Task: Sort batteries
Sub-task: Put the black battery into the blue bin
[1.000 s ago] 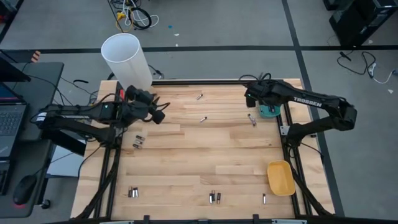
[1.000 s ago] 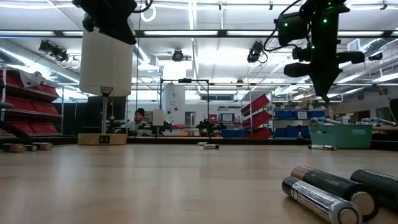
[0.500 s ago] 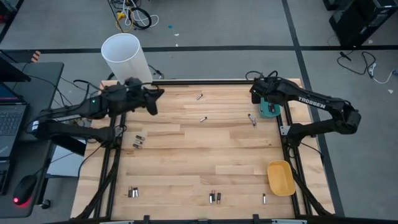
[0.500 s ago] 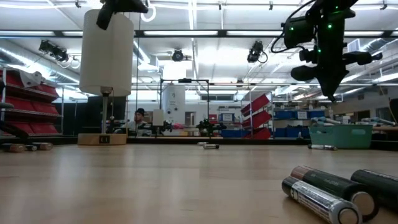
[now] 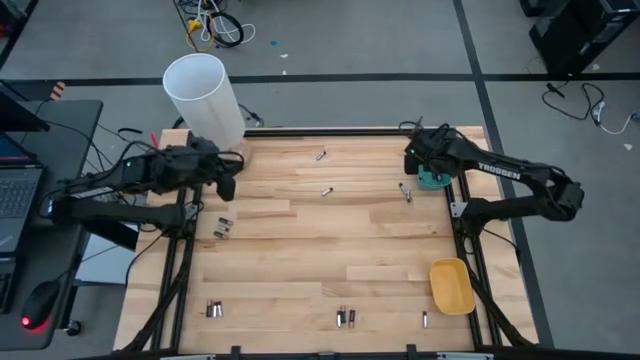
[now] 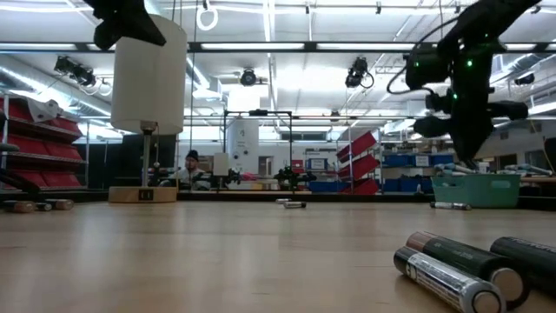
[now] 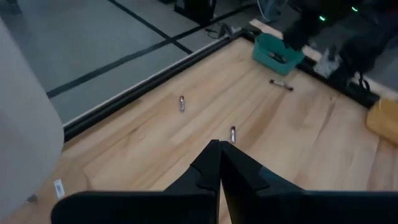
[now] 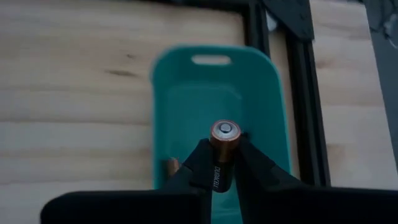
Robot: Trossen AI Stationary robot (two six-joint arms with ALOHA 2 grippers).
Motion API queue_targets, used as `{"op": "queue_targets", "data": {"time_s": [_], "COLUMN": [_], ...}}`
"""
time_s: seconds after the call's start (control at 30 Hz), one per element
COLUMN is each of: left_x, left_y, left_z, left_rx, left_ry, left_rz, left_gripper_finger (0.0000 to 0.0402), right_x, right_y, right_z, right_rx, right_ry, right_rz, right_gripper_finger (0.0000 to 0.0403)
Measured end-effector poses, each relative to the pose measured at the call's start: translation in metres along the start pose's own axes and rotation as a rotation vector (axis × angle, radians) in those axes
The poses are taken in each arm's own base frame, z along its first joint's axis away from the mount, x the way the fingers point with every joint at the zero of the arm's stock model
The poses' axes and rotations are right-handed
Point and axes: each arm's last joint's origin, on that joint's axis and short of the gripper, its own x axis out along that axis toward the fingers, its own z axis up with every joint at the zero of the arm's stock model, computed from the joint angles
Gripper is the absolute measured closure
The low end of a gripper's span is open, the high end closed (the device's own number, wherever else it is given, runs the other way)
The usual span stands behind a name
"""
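My right gripper (image 8: 222, 163) is shut on a black, copper-topped battery (image 8: 222, 155) above the teal tray (image 8: 186, 99) at the table's far right; the high view shows that gripper (image 5: 421, 163) by the tray (image 5: 434, 181). A small copper-coloured thing (image 8: 171, 165) lies in the tray. My left gripper (image 7: 218, 149) is shut and empty, raised near the white tube (image 5: 205, 95) at the far left. Loose batteries lie flat on the wood: one (image 5: 320, 155) far, one (image 5: 327, 191) mid-table, two (image 5: 405, 190) beside the tray. My right gripper pinches the battery's black body (image 8: 220, 175) between its two fingers, one on either side. The copper end (image 8: 224, 131) sticks out past the fingertips. The fingers slant down from above. The battery is lifted clear, over the teal tray.
A yellow tray (image 5: 451, 285) sits at the near right. More batteries lie at the left (image 5: 222, 228) and along the near edge (image 5: 213, 309), (image 5: 343, 318), (image 5: 424, 319); some show close up in the low view (image 6: 452, 269). Black frame rails edge the table.
My left gripper has shifted slightly toward the left edge, still near the white tube, rising a little and rolling. My right gripper has sunk toward the teal tray with the battery, drifting slightly toward the right edge.
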Motion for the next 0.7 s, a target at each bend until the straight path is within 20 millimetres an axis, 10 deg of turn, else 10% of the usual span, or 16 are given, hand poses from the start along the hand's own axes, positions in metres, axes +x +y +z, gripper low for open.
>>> {"op": "queue_targets", "data": {"time_s": [0.37,0.7], "left_x": [0.005,0.011], "left_y": [-0.004,-0.010], "left_z": [0.000,-0.001], "left_rx": [0.008,0.009], "left_ry": [0.012,0.082], "left_rz": [-0.015,-0.135], "left_gripper_finger": [0.0378,0.0378], "right_x": [0.006,-0.042], "right_y": [-0.005,0.013], "right_z": [0.008,0.026], "right_rx": [0.094,0.138], "right_ry": [0.000,-0.147], "right_rz": [-0.013,0.318], "right_gripper_finger": [0.0292,0.0277]}}
